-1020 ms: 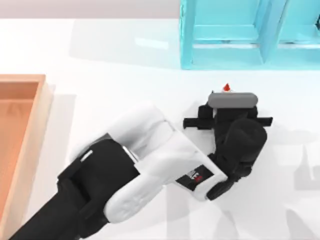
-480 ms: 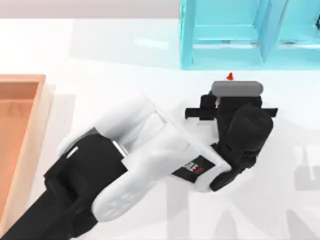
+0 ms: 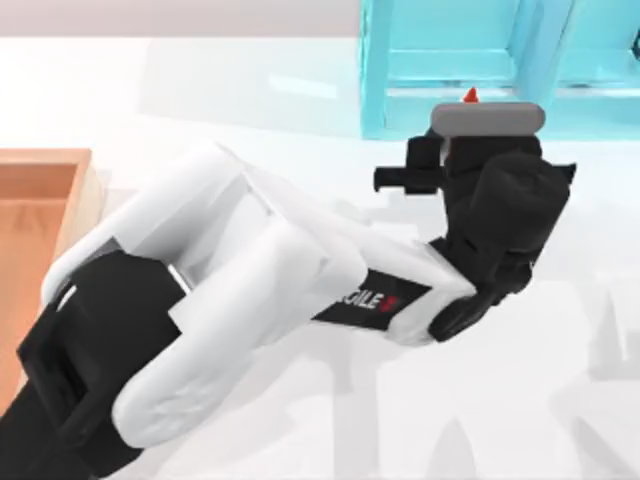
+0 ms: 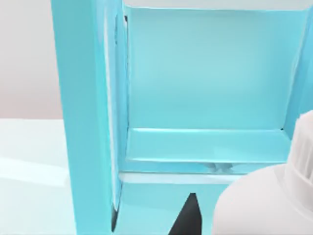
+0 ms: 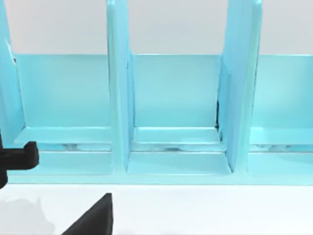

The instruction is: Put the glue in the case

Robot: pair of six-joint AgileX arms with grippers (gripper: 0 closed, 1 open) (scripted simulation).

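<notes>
Turquoise case (image 3: 450,60) with pale glossy dividers, white glue bottle (image 4: 274,205) with orange-red cap tip, white-and-black left arm with a grey bar, light-brown wooden tray (image 3: 40,230), white bench (image 3: 250,100)

**White table, turquoise case at the far edge, wooden tray at the left**

The white table (image 3: 250,90) spreads out pale and glossy under the camera. Along its far edge, toward the right, sits the case (image 3: 440,60), a big turquoise box standing straight on the surface, its upright dividers splitting it into open compartments that face the near edge. From the right wrist camera the case (image 5: 171,122) shows three compartments side by side, each with a low lip at the floor. Over at the left edge lies a light-brown wooden tray (image 3: 75,200) with raised rims, well apart from the case. Soft grey shadows fall across the middle of the table.
</notes>
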